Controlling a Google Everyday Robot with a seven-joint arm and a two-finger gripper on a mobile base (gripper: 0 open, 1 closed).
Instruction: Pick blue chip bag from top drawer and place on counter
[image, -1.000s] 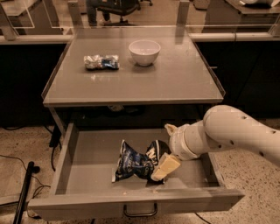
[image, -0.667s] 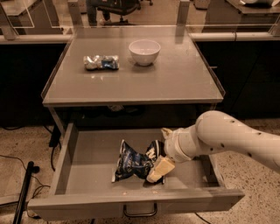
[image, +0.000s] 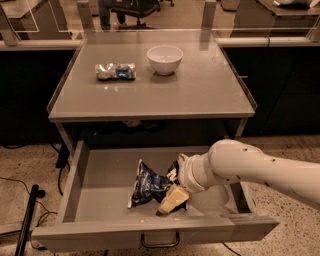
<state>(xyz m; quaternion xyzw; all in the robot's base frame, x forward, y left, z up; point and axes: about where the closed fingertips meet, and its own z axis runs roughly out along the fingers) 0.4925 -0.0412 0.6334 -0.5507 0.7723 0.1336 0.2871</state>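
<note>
The blue chip bag (image: 149, 184), dark navy and crinkled with white lettering, lies in the middle of the open top drawer (image: 100, 175). My gripper (image: 169, 191) reaches into the drawer from the right on a white arm. It is open and down at the bag's right end, with one cream finger (image: 173, 199) in front of the bag and the other behind it. The counter (image: 200, 95) above the drawer is a flat grey top with low rims.
A white bowl (image: 165, 59) and a small silver-and-blue packet (image: 115, 71) sit at the back of the counter. The drawer front has a dark pull handle (image: 160, 243). A black pole (image: 27, 220) and cables lie on the floor at left.
My gripper has moved left and slightly down inside the drawer, from beside the bag to right at its right end. The bag has not moved.
</note>
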